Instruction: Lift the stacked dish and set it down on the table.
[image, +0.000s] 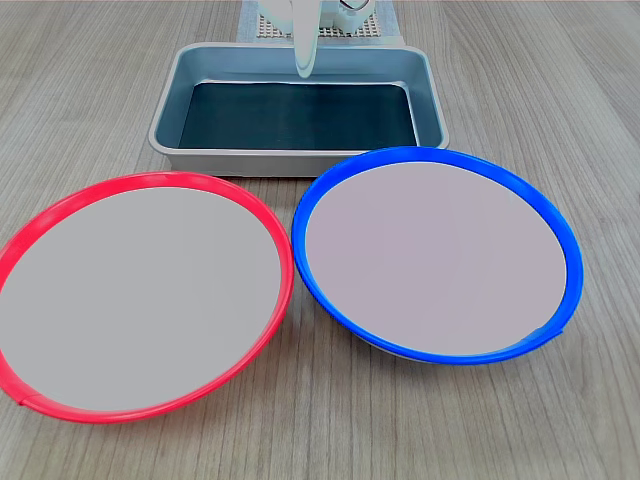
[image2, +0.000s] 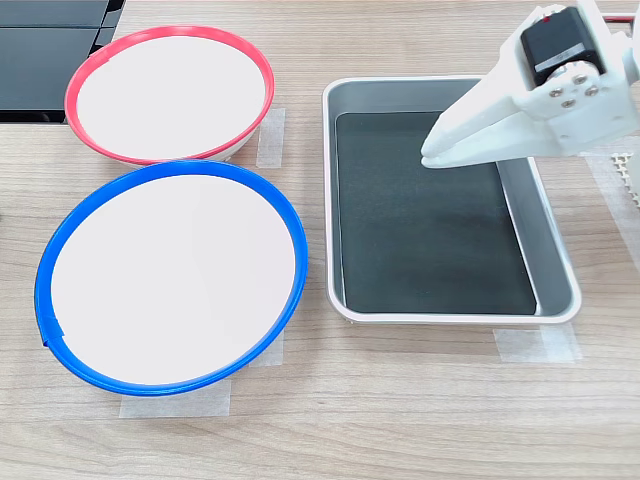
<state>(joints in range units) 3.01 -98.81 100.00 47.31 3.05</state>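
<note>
1. Blue-rimmed stacked dish (image2: 170, 275) rests on the table (image2: 400, 420), just beside the red-rimmed dish (image2: 170, 92), apparently already set down.
2. White gripper (image2: 432, 155) hovers over the metal tray (image2: 555, 250), jaws nearly closed, holding nothing.

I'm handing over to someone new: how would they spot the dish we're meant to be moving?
Start at the grey metal tray in the middle of the wood-grain table, under the white claw. Two big round shallow dishes sit beside it, on the second exterior view's left. Ours is the blue-rimmed dish, nearer that view's bottom edge; its neighbour, the other dish, has a red rim.
</note>
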